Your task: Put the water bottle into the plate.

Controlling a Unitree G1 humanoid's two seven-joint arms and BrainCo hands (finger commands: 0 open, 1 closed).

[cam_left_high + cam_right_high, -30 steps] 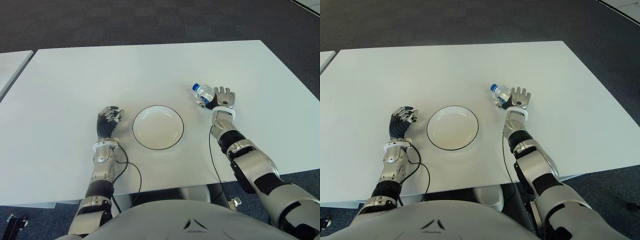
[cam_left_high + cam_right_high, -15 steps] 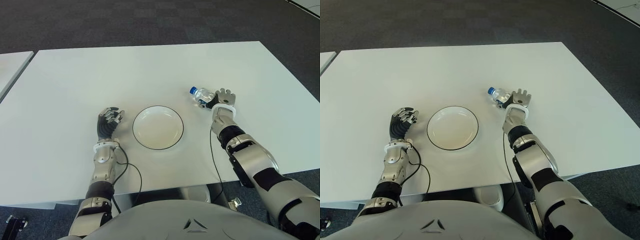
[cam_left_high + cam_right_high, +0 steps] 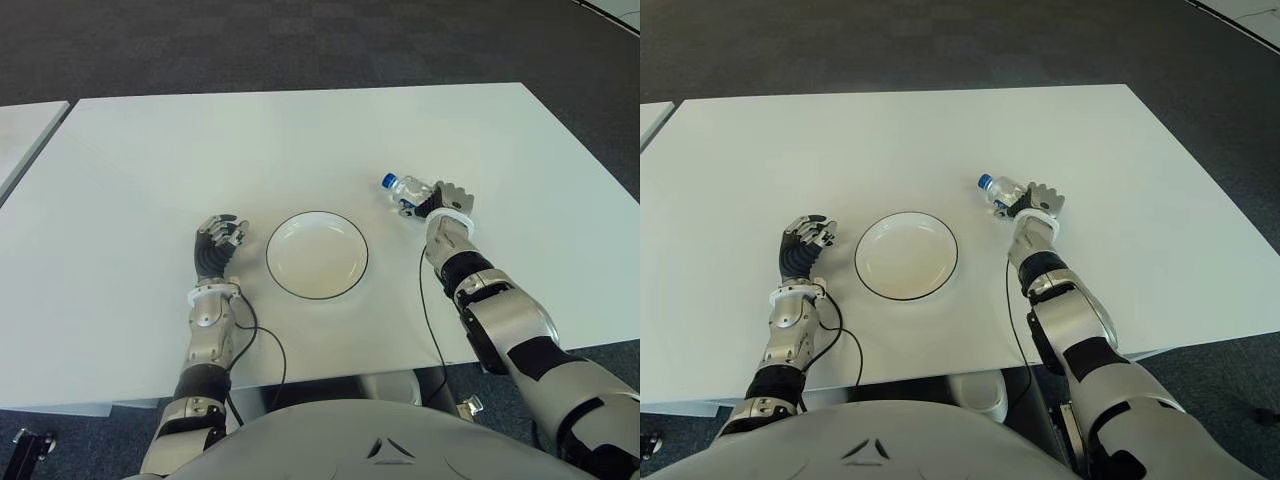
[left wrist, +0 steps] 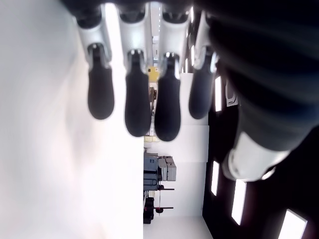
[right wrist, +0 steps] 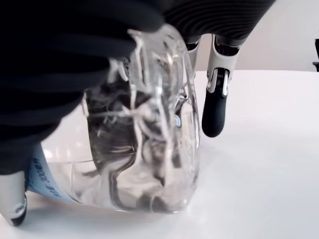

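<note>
A clear water bottle [image 3: 405, 187] with a blue cap lies on its side on the white table [image 3: 200, 140], right of and slightly beyond the plate. My right hand [image 3: 447, 198] is on the bottle's base end, fingers curled over it. In the right wrist view the bottle [image 5: 144, 149] fills the palm, with fingertips [image 5: 215, 112] hanging down past it. The white plate [image 3: 317, 255] with a dark rim sits in the middle near me, with nothing in it. My left hand [image 3: 218, 240] shows just left of the plate, fingers relaxed and holding nothing.
A second white table's edge [image 3: 25, 125] shows at the far left. The table's right edge [image 3: 590, 190] runs well to the right of my right arm. A black cable [image 3: 262, 345] trails from the left wrist over the front edge. Dark carpet [image 3: 300, 40] surrounds the table.
My right hand's fingers, spread upward a second ago, have curled down around the bottle. The bottle has barely moved. The left hand and plate have not moved.
</note>
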